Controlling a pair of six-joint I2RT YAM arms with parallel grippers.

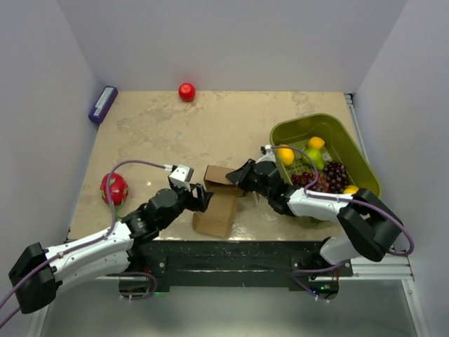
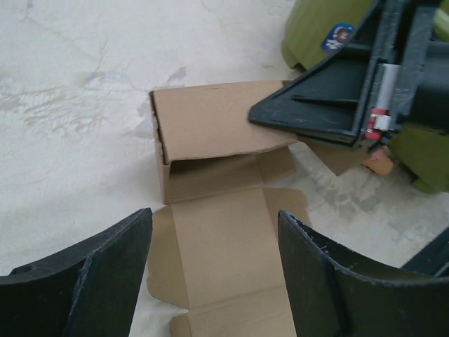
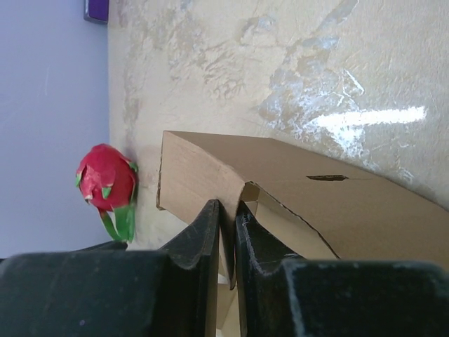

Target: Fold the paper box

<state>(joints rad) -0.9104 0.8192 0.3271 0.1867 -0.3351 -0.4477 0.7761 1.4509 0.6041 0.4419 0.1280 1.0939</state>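
The paper box [image 1: 219, 200] is plain brown cardboard, partly folded, near the table's front edge between the arms. In the left wrist view its raised part [image 2: 210, 126] stands at the far end and a flat panel [image 2: 224, 253] lies toward me. My left gripper [image 2: 214, 260] is open, its jaws either side of the flat panel and above it. My right gripper [image 3: 228, 217] is shut on the edge of a raised cardboard wall [image 3: 203, 175]; it also shows in the left wrist view [image 2: 351, 91] and from above [image 1: 242, 175].
A green basket [image 1: 354, 144] with several fruits stands at the right, close behind the right arm. A red dragon fruit [image 1: 114, 188] lies at the left, a red apple [image 1: 186, 91] at the back, a purple block [image 1: 102, 104] at the back left.
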